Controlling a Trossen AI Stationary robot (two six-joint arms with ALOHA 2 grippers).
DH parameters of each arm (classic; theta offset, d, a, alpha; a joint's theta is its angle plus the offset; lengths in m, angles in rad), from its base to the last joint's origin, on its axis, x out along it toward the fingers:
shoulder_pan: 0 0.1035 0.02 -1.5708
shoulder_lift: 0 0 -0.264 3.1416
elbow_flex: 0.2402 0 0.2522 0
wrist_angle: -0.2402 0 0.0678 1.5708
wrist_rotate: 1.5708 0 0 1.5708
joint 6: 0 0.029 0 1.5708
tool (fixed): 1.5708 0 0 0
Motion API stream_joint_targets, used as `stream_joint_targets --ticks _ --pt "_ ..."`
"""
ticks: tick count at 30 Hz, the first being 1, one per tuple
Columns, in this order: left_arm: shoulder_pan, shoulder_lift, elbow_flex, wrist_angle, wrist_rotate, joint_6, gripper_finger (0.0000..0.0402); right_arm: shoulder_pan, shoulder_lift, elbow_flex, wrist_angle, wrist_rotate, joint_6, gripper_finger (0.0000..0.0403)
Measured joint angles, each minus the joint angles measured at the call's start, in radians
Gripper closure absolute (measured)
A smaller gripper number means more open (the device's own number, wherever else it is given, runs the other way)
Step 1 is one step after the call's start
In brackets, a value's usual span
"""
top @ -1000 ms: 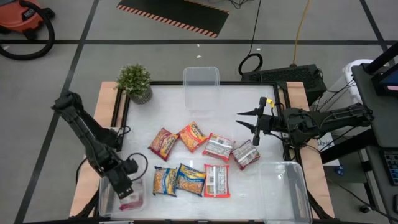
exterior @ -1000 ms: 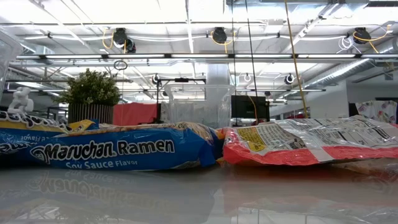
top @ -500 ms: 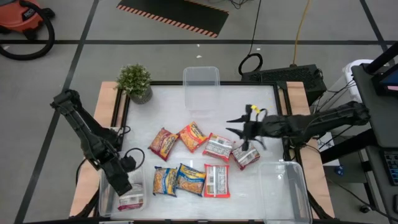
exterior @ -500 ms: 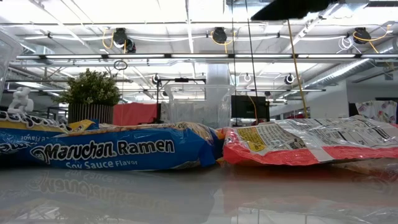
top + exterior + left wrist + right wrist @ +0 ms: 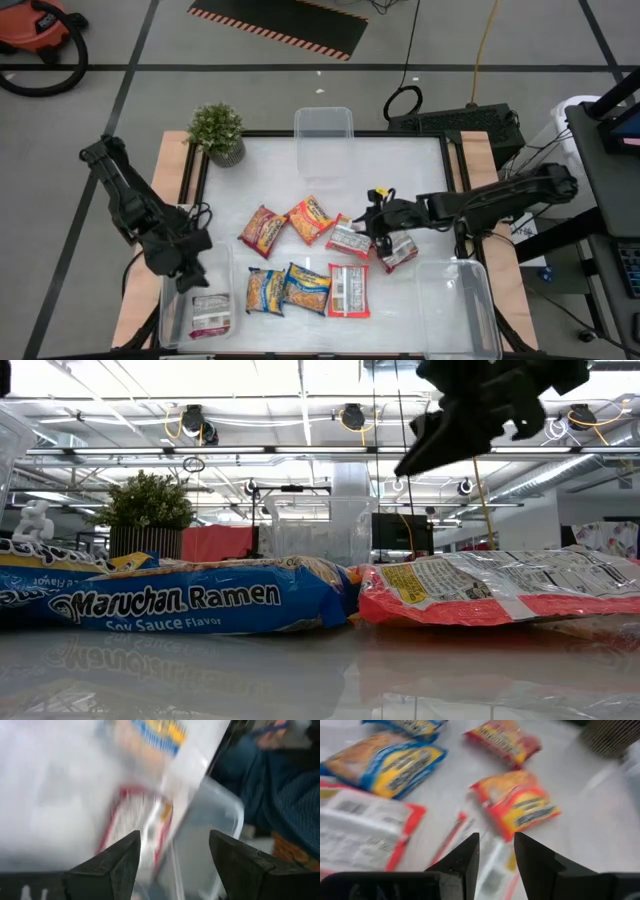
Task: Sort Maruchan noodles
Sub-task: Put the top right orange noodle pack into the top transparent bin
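At the far left of the desk (image 5: pixel 400 160), the left hand (image 5: pixel 186 268) hangs over the clear bin (image 5: pixel 172 322) at the near left corner, its fingers spread and empty. Half a second ago it sat lower, right over the red-and-white Maruchan packet (image 5: pixel 209 315) that lies flat in that bin; it has since lifted and drawn back toward the bin's far end, so that packet looks delivered and one sort is done. The left wrist view shows the same packet (image 5: pixel 135 832) between the parted fingers, lying in the bin.

Moving right, the unsorted packets lie in a loose cluster mid-desk: a red-orange packet (image 5: pixel 262 230) and an orange packet (image 5: pixel 310 218) in the far row, two yellow-and-blue Soy Sauce packets (image 5: pixel 266 290) (image 5: pixel 306 288) and a face-down red-and-white packet (image 5: pixel 348 291) in the near row. A potted plant (image 5: pixel 218 132) and a second clear bin (image 5: pixel 323 135) stand at the far edge.

Right of centre, the right hand (image 5: pixel 372 222) has reached leftward from where it was a second ago and now hovers over another red-and-white packet (image 5: pixel 349 237), fingers spread a little, gripping nothing. One more red-and-white packet (image 5: pixel 397 250) lies just beyond, and a large clear bin (image 5: pixel 458 310) waits at the near right. My guess is this packet is the next pick.
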Motion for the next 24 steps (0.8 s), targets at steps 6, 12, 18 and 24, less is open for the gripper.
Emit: stream_joint_targets --ticks 6,12,18,24 --pt "0.082 -0.004 0.000 0.070 -0.234 0.297 0.0161 0.005 0.015 0.000 -0.184 0.004 0.122 0.0284" --pt "0.174 0.007 0.000 0.191 -0.546 0.629 0.0161 0.004 0.014 0.001 -0.274 0.001 0.136 0.0284" --pt "0.261 0.031 0.000 0.371 -0.741 0.953 0.0161 0.000 0.014 -0.007 -0.356 -0.022 0.132 0.0264" --pt "0.356 0.088 0.000 0.490 -0.755 1.093 0.0161 -0.030 0.014 -0.072 -0.289 -0.024 0.120 0.0215"
